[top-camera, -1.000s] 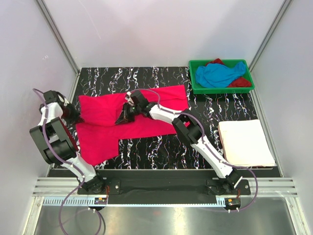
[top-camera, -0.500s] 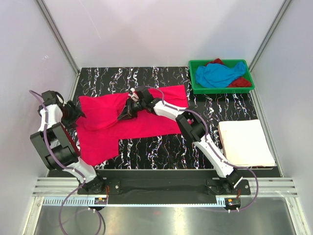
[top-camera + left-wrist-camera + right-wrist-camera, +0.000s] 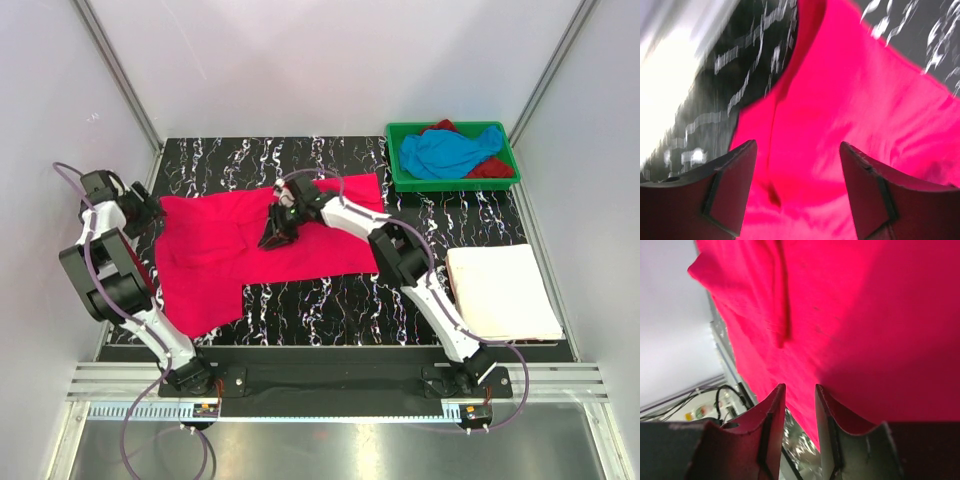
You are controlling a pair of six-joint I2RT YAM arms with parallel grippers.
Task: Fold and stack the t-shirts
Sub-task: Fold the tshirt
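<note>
The hot pink t-shirt (image 3: 220, 260) lies spread on the black marbled table (image 3: 330, 305). My left gripper (image 3: 150, 211) hovers at the shirt's far left edge. Its jaws (image 3: 797, 145) are wide open over pink cloth (image 3: 855, 100) and hold nothing. My right gripper (image 3: 271, 237) hangs over the middle of the shirt. Its jaws (image 3: 799, 387) stand a little apart, with pink cloth (image 3: 865, 315) beyond them and nothing between. A white t-shirt (image 3: 500, 290) lies folded at the right. The sky blue t-shirt (image 3: 450, 152) and the dark red one (image 3: 492, 168) sit bundled in the tray.
A green plastic tray (image 3: 455, 185) stands at the back right corner. White enclosure walls with metal posts close in the table on the left, back and right. Both arm bases are bolted at the near edge.
Both grippers have opened and let go of the pink shirt. The left one moved back toward the far left edge, the right one shifted slightly right, and the cloth now lies flatter.
</note>
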